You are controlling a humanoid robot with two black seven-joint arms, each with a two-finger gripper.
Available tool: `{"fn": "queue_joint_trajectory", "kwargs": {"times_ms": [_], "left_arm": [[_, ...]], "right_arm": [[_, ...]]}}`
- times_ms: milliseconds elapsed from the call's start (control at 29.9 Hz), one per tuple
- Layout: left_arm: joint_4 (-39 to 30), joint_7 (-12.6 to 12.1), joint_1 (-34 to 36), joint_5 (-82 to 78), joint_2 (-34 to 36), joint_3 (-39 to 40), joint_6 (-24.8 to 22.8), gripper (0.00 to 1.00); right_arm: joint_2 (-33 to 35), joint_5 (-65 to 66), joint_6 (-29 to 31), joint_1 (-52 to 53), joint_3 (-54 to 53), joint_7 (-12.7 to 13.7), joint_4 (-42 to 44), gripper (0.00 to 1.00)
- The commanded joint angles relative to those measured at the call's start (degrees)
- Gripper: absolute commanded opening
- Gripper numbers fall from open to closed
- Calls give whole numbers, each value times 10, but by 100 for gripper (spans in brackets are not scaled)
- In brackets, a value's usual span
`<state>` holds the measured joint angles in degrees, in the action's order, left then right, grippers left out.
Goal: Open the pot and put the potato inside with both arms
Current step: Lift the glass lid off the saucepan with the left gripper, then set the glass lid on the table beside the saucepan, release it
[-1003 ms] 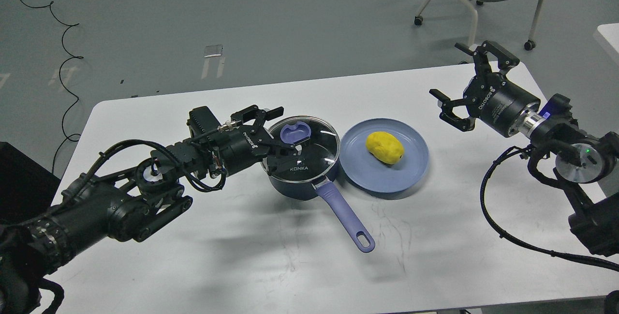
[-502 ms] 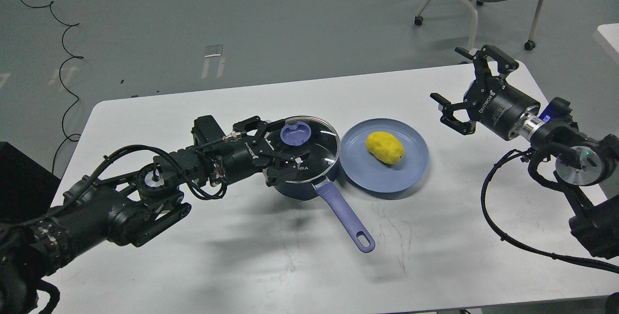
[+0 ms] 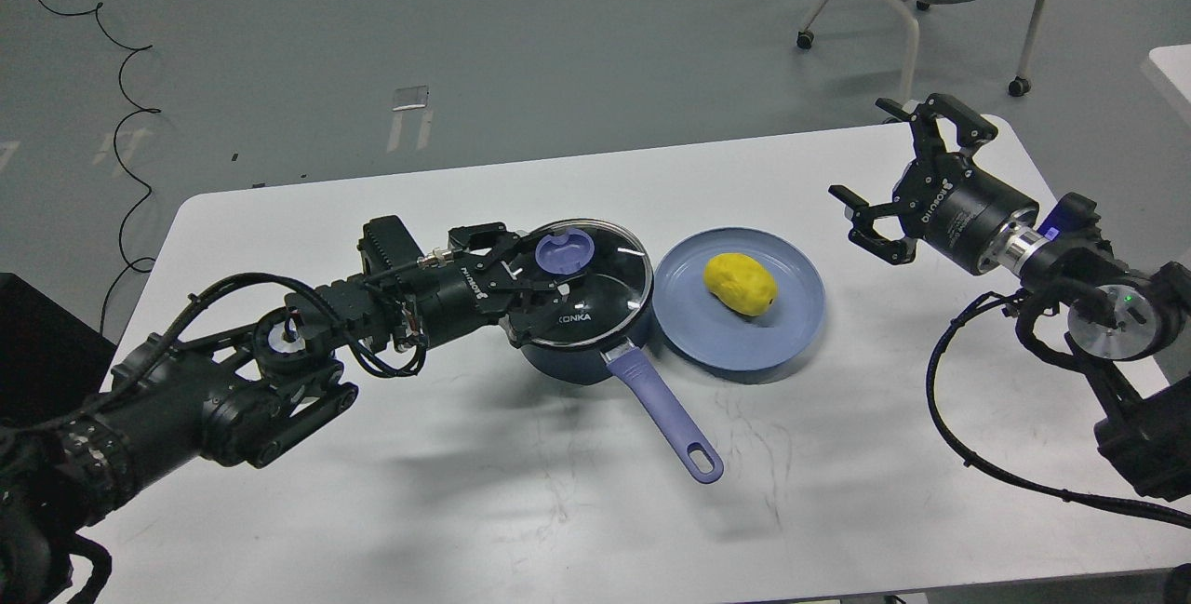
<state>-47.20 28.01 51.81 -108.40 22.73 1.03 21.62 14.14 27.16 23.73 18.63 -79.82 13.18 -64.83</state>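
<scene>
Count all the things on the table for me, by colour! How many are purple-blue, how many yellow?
Purple-blue: 3, the pot, its lid and the plate
Yellow: 1, the potato
Total: 4

The lid (image 3: 586, 283) is clear, glossy glass with a matt purple plastic knob (image 3: 564, 251). The pot (image 3: 582, 355) looks dark and smooth. The potato (image 3: 740, 283) looks matt and lumpy on a smooth plate (image 3: 707, 339). My bench (image 3: 521, 492) is matt white, faintly scuffed.
</scene>
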Motion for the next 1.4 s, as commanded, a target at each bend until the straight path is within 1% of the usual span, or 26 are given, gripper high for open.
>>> {"fn": "queue_joint_trajectory", "kwargs": {"times_ms": [0, 201, 267, 334, 435, 602, 702, 802, 869, 936, 1070, 1170, 1371], "left_arm": [[-8, 0, 1, 5, 7, 1, 1, 28], [-53, 0, 33, 15, 44, 2, 1, 29], [-94, 0, 67, 25, 81, 3, 0, 30], [-112, 0, 80, 41, 105, 2, -2, 30], [-115, 0, 81, 55, 131, 1, -2, 30], [-106, 0, 57, 57, 175, -8, 0, 30], [-105, 0, 11, 72, 222, -7, 7, 30], [-91, 0, -33, 102, 245, -8, 32, 30], [-80, 0, -51, 105, 251, -8, 42, 30], [-55, 0, -85, 106, 250, -8, 64, 30], [-15, 0, -120, 111, 243, -8, 64, 30], [12, 0, -153, 117, 217, -8, 64, 30], [54, 0, -159, 119, 167, -8, 64, 30]], "right_arm": [[-1, 0, 0, -1, 0, 0, 3, 100], [0, 0, 0, -1, 0, 0, 5, 100], [0, 0, 0, 0, 0, 0, 5, 100], [0, 0, 0, 0, 2, 0, 6, 100], [-1, 0, 0, 0, 4, 0, 6, 100], [-2, 0, 0, -1, 5, 0, 5, 100], [-2, 0, 0, -1, 5, 0, 5, 100], [-3, 0, 0, -1, 6, 0, 6, 100], [-4, 1, 0, -1, 7, 0, 6, 100], [-5, 2, 0, 0, 12, 0, 7, 100], [-7, 5, 0, 1, 14, 0, 7, 100], [-7, 6, 0, 1, 15, 0, 7, 100], [-3, 6, 0, 4, 16, 0, 7, 100]]}}
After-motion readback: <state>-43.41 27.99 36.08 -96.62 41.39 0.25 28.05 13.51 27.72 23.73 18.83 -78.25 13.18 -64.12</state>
